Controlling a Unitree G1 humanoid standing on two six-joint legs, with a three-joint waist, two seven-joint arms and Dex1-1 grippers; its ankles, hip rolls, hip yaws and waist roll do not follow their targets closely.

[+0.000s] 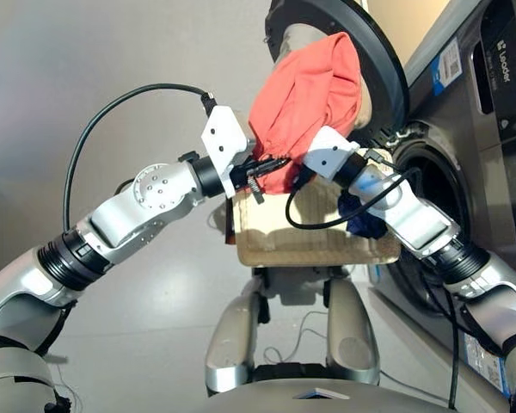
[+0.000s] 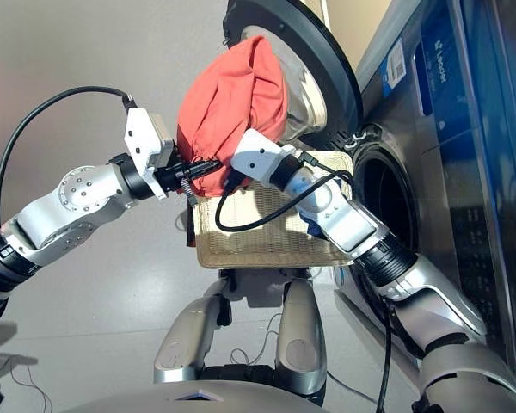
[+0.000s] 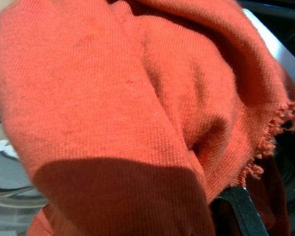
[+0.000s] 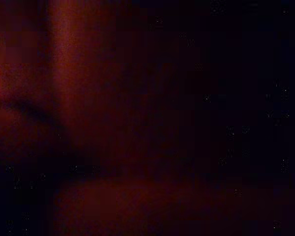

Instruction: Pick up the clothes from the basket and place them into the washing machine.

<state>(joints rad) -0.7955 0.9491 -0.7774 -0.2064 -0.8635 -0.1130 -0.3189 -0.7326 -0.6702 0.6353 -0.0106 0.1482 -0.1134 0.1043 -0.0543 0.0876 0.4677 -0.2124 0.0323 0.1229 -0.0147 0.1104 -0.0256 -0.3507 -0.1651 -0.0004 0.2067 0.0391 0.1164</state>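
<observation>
My left end effector [image 1: 271, 163] is open at the orange-red garment [image 1: 305, 95], held high above the basket [image 1: 318, 245]. My right end effector [image 2: 232, 172] is buried in the same cloth; I cannot tell its grip. A dark blue garment [image 1: 361, 219] lies in the basket, beside the washer [image 1: 464, 172].

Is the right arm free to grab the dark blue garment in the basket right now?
Probably not: the right gripper is buried in the orange garment, raised above the basket. The blue garment lies under its forearm.

Garment [image 1: 305, 95] above basket [image 1: 284, 245]; washing machine [image 1: 464, 172] right of basket.
</observation>
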